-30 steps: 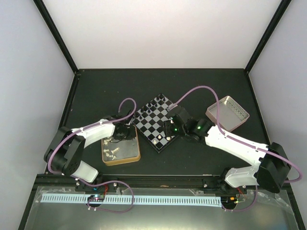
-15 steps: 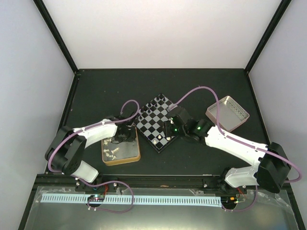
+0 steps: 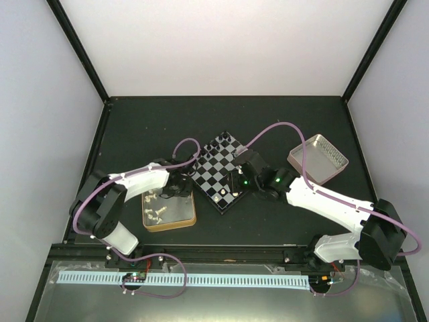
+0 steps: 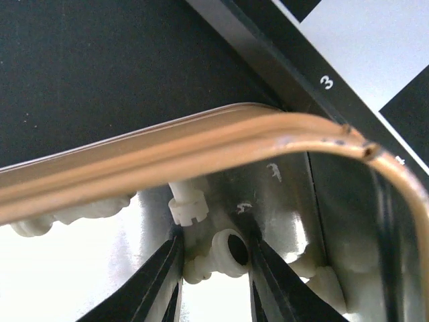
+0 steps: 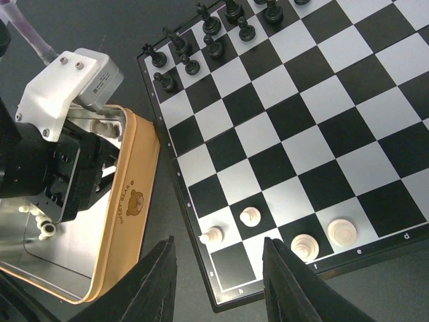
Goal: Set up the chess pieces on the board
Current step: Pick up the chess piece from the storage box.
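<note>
White piece (image 4: pixel 224 256) lies in tin (image 4: pixel 201 144) btwn fingers (image 4: pixel 157 285) of L gripper (image 4: pixel 214 243); gripped or not, can't tell. Board (image 5: pixel 301 134) sits just beside tin; edge reads 3, h, f, e, d. Tin rim: SWEET BEAR. R gripper (image 5: pixel 218 241) released, over board corner. Other pieces (image 4: pixel 74 213) half hidden by rim.

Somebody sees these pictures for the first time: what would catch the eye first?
The chequered board at the centre, black pieces crowded along one far edge, four cream ones near the right gripper. Beside it, the left gripper reaches into a gold-rimmed tin, fingers either side of a lying cream piece.
</note>
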Robot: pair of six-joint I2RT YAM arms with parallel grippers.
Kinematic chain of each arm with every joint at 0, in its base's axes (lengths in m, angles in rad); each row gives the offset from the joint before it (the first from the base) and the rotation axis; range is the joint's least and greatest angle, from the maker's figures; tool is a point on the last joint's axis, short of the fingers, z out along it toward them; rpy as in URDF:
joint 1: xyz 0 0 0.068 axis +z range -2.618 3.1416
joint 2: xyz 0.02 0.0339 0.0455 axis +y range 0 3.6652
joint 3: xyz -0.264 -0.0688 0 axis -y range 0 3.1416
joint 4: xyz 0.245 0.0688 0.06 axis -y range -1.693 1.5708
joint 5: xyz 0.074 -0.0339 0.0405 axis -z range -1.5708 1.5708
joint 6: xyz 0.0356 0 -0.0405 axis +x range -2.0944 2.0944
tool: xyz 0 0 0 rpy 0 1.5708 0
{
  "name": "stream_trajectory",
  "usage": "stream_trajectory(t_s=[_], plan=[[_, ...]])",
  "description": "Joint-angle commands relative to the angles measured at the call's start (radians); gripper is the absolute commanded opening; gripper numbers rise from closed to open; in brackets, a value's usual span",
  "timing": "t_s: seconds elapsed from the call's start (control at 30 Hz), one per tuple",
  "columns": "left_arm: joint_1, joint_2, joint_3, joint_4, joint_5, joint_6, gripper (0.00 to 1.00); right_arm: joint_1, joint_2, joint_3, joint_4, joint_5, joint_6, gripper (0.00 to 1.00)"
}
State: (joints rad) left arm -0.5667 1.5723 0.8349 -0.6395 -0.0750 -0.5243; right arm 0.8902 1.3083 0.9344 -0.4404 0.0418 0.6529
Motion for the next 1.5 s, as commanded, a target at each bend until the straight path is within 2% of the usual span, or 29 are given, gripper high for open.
stream_trajectory(t_s=[0.0,0.13,0.3,0.4,0.57,0.73,0.93,1.03,1.13,1.27,1.43,1.47], plan=[[-0.007,0.045,0.018,-0.003,-0.001,0.025,0.28,-0.004,-0.014,-0.016,0.022,-0.004,0.01,0.37],[-0.006,0.053,0.014,-0.005,-0.014,0.034,0.29,-0.004,-0.021,-0.019,0.022,0.006,0.01,0.37],[-0.007,0.055,0.023,-0.01,-0.016,0.051,0.39,-0.004,-0.02,-0.017,0.022,0.004,0.008,0.37],[-0.006,0.055,0.029,-0.007,-0.018,0.063,0.4,-0.004,-0.017,-0.017,0.023,0.001,0.01,0.37],[-0.008,0.056,0.043,0.013,-0.019,0.09,0.3,-0.004,-0.015,-0.018,0.025,0.0,0.011,0.37],[-0.011,0.066,0.051,0.028,-0.018,0.102,0.27,-0.005,-0.012,-0.019,0.023,-0.005,0.014,0.37],[-0.018,0.064,0.033,0.028,-0.02,0.089,0.15,-0.004,-0.015,-0.02,0.021,-0.004,0.017,0.37],[-0.018,0.037,0.019,0.02,-0.031,0.071,0.13,-0.005,-0.014,-0.02,0.026,-0.017,0.011,0.37],[-0.017,-0.017,-0.003,0.004,-0.034,0.019,0.13,-0.004,-0.02,-0.03,0.06,-0.055,-0.015,0.37],[-0.017,-0.165,-0.034,0.004,0.017,-0.071,0.12,-0.004,-0.052,-0.079,0.179,-0.129,-0.065,0.37],[-0.011,-0.416,-0.035,0.049,0.158,-0.226,0.1,0.004,-0.093,-0.159,0.396,-0.22,-0.144,0.39],[-0.012,-0.453,-0.029,0.061,0.188,-0.262,0.1,0.011,-0.098,-0.176,0.437,-0.22,-0.16,0.42]])
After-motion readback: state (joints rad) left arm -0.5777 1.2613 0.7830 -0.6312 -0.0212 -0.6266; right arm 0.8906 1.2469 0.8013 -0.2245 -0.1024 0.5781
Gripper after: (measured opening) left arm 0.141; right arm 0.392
